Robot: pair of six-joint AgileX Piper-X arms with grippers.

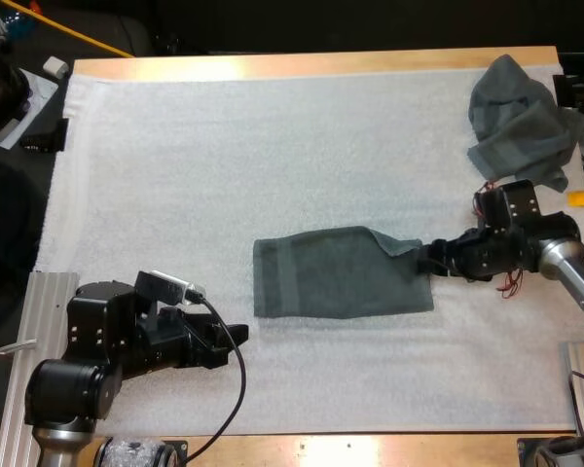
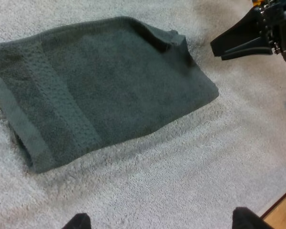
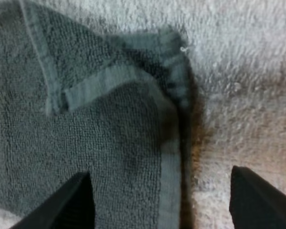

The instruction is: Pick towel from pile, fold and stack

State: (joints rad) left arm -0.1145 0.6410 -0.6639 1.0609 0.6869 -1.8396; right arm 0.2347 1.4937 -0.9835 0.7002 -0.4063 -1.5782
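- Folded towel: dark grey-green looped terry with flat woven hem bands, roughly rectangular, lying mid-mat, far right corner rumpled.
- Crumpled towel: same cloth, heaped at the mat's far right.
- Mat: white and fuzzy, on a wooden counter.
- Left gripper: fingers wide apart, empty, near the folded towel.
- Right gripper: fingers spread either side of its right hem, holding nothing.

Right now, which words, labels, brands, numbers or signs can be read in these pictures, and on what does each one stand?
There are none: no text can be read in any view.
The flat towel shows only a woven band, no printed tag.
The crumpled towel shows no label.
The white mat is blank.
The left gripper and right gripper are plain black, with no marking I can read.
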